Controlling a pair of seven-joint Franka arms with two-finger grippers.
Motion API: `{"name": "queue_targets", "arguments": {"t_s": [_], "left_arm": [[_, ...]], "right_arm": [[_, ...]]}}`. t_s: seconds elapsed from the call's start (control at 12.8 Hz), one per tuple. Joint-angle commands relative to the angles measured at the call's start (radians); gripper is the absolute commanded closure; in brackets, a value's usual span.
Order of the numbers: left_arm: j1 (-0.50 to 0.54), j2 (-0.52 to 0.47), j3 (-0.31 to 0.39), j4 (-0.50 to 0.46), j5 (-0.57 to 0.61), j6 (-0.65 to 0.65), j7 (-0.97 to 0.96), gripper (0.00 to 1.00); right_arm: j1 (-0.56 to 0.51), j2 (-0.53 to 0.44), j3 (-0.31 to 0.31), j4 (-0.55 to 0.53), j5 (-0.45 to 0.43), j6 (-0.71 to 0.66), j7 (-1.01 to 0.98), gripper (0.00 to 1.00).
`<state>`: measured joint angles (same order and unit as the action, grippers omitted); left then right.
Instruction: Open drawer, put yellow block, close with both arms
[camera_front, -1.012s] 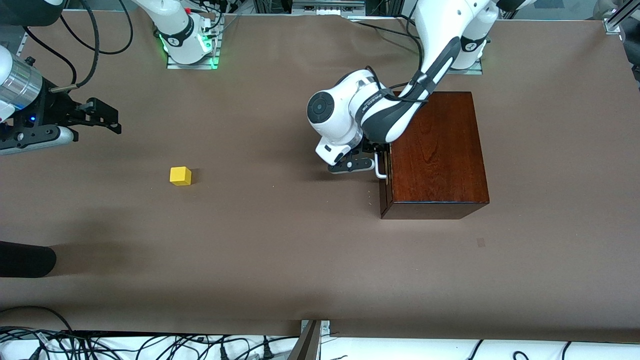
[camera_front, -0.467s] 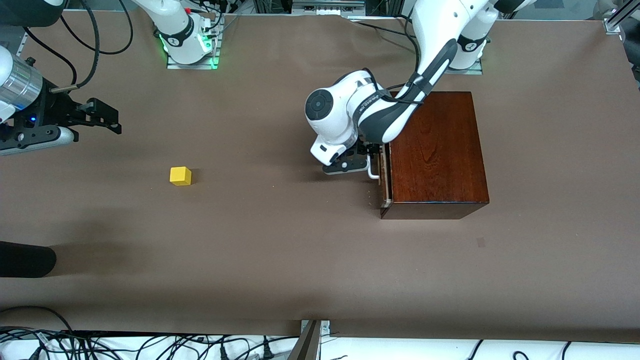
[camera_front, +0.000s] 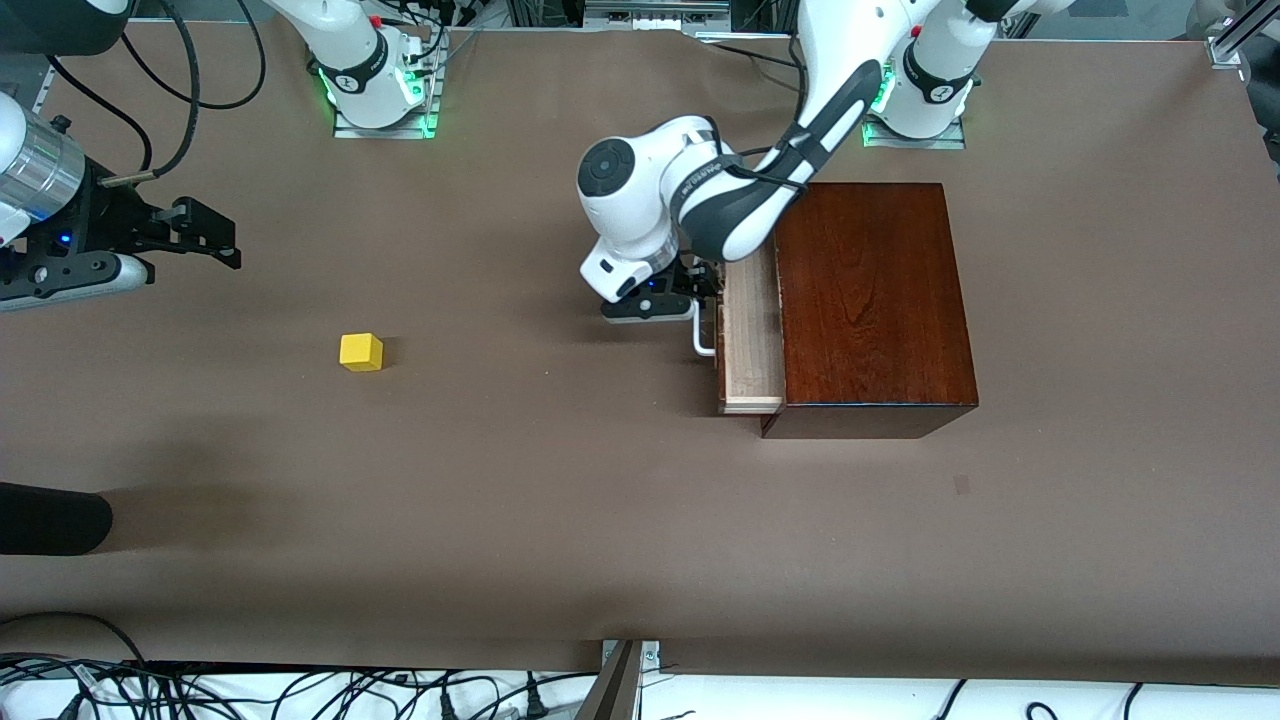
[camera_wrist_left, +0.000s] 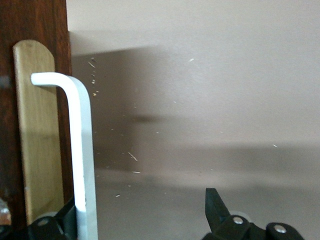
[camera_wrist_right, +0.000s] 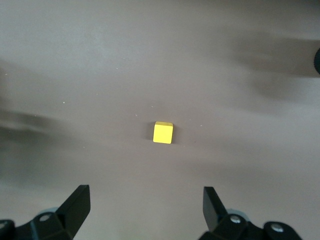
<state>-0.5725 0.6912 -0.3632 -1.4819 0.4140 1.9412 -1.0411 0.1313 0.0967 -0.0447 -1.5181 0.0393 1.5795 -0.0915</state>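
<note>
The dark mahogany box (camera_front: 870, 300) stands near the left arm's base. Its drawer (camera_front: 752, 340) is pulled partly out and shows a strip of pale tray. My left gripper (camera_front: 660, 305) is at the white bar handle (camera_front: 703, 335). In the left wrist view the handle (camera_wrist_left: 82, 150) lies against the inner side of one finger, and the left gripper (camera_wrist_left: 142, 200) is open, its other finger well apart. The yellow block (camera_front: 360, 352) sits alone on the table. My right gripper (camera_front: 232, 247) is open and empty, held above the table, and the right wrist view shows the block (camera_wrist_right: 163, 132) ahead of the open right gripper (camera_wrist_right: 145, 191).
A brown cover (camera_front: 560, 500) spans the whole table. A dark rounded object (camera_front: 50, 518) pokes in at the table's edge at the right arm's end, nearer the front camera. Cables (camera_front: 300, 690) hang along the front edge.
The drawer has slid out of the box toward the right arm's end of the table, and my left gripper has moved with the handle. The right arm and the block have not moved.
</note>
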Motion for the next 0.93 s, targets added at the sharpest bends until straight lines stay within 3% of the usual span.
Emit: {"name": "queue_targets", "arguments": {"t_s": [0.0, 0.47, 0.86], "left_arm": [[-0.044, 0.062, -0.013, 0.094, 0.002, 0.025, -0.019, 0.0], [-0.04, 0.004, -0.017, 0.12, -0.001, 0.001, 0.001, 0.0], [0.035, -0.18, -0.017, 0.121, -0.098, -0.264, 0.235, 0.0]], "right_arm": [[-0.009, 0.015, 0.008, 0.03, -0.012, -0.018, -0.013, 0.0], [-0.006, 0.049, 0.008, 0.029, 0.001, 0.019, -0.011, 0.0], [-0.005, 0.066, 0.009, 0.026, -0.013, 0.065, -0.013, 0.0]]}}
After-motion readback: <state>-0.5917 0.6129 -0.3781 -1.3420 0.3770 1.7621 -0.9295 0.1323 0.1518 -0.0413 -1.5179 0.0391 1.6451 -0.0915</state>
